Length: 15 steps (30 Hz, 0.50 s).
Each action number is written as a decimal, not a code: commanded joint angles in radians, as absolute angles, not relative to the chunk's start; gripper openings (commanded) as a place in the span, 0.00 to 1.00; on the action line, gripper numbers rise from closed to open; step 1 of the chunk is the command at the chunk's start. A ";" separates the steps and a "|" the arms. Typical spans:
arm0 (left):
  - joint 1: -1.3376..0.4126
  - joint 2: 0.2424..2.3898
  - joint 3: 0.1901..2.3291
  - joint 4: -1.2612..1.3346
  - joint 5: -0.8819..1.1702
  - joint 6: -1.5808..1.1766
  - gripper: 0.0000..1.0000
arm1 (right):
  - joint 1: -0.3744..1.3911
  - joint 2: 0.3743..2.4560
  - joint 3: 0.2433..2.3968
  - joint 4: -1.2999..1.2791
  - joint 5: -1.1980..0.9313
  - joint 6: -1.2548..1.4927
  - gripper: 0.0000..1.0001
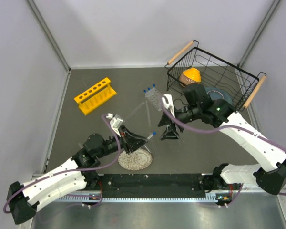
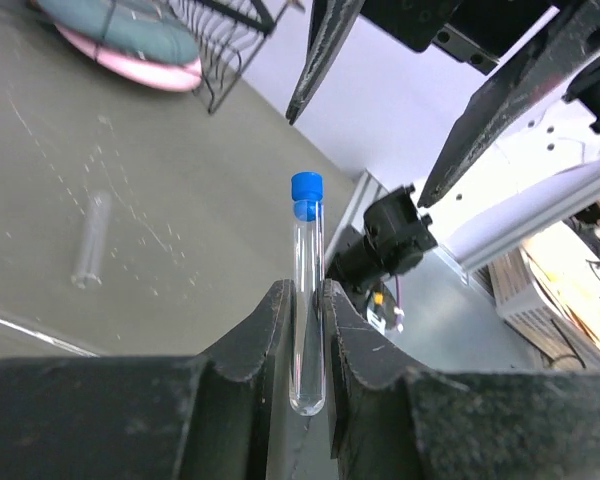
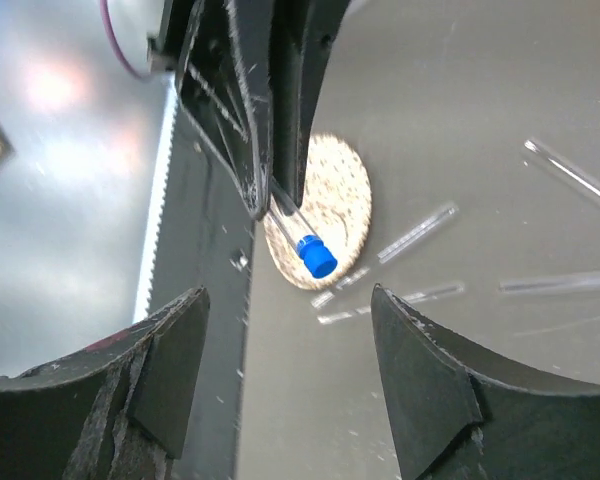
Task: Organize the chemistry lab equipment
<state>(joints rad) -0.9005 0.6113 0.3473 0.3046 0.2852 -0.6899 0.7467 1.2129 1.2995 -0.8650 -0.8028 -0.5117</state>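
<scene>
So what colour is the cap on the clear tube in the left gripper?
Blue; the cap shows best in left wrist view.

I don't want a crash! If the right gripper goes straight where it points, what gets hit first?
Probably the short clear blue-capped vial held by the left gripper; the open right gripper faces it, though depth is unclear.

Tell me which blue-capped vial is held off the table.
The blue-capped vial clamped in the left gripper, above the table. The other vials sit in the clear rack beside the wire basket.
</scene>
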 commanded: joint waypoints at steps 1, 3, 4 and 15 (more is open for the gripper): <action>-0.905 0.568 0.342 0.393 0.192 -0.594 0.00 | 0.703 1.224 1.327 -0.561 -0.931 -0.051 0.66; -0.905 0.569 0.353 0.400 0.189 -0.586 0.00 | 0.696 1.230 1.319 -0.500 -0.930 0.128 0.67; -0.905 0.572 0.356 0.405 0.184 -0.584 0.00 | 0.696 1.244 1.318 -0.474 -0.925 0.177 0.67; -0.905 0.575 0.374 0.449 0.167 -0.595 0.00 | 0.695 1.338 1.210 -0.261 -1.000 0.491 0.62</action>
